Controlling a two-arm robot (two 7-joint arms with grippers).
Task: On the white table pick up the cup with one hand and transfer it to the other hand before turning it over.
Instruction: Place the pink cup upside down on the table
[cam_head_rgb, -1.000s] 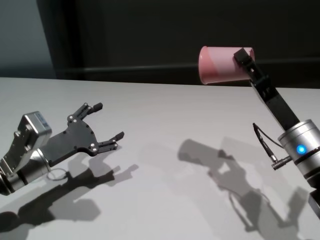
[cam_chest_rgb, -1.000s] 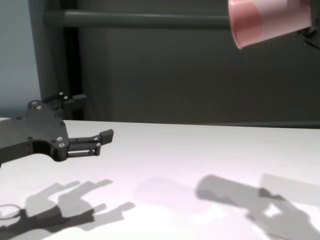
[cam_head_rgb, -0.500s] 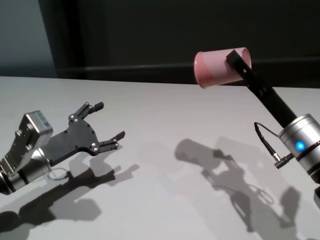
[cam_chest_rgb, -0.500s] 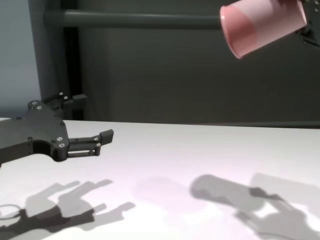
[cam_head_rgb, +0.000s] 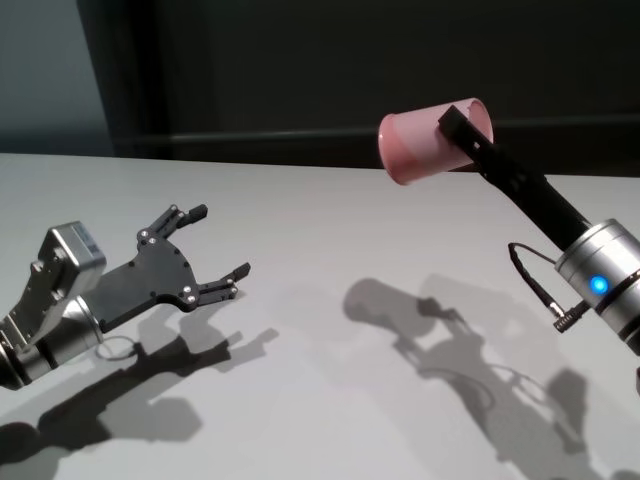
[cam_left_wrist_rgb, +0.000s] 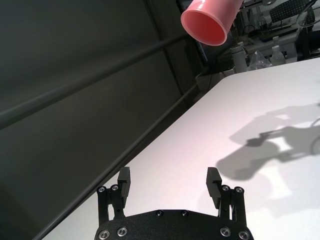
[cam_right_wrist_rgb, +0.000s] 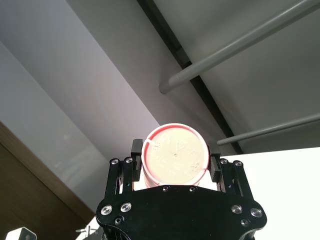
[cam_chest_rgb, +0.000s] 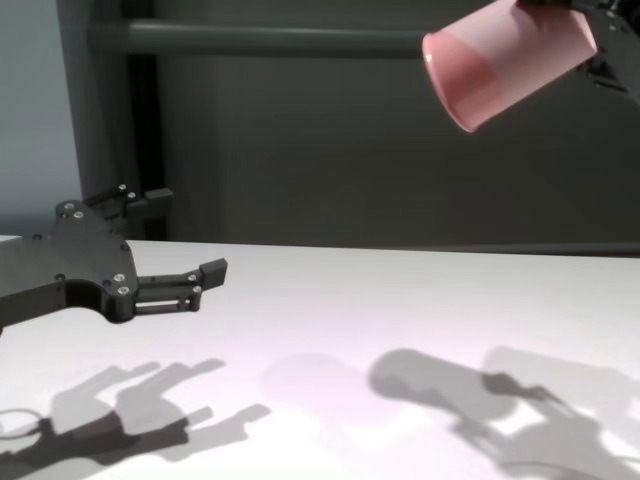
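I have the cup (cam_head_rgb: 425, 143) clamped between the right gripper (cam_right_wrist_rgb: 173, 167) fingers (cam_right_wrist_rgb: 135, 150) — held at its base end, lifted well above the white table (cam_head_rgb: 330, 330), tilted with its mouth aimed toward my left side. The left gripper (cam_head_rgb: 214, 243) hangs low over the table, fingers (cam_left_wrist_rgb: 123, 176) spread wide with nothing between them — the cup is well apart from their tips.
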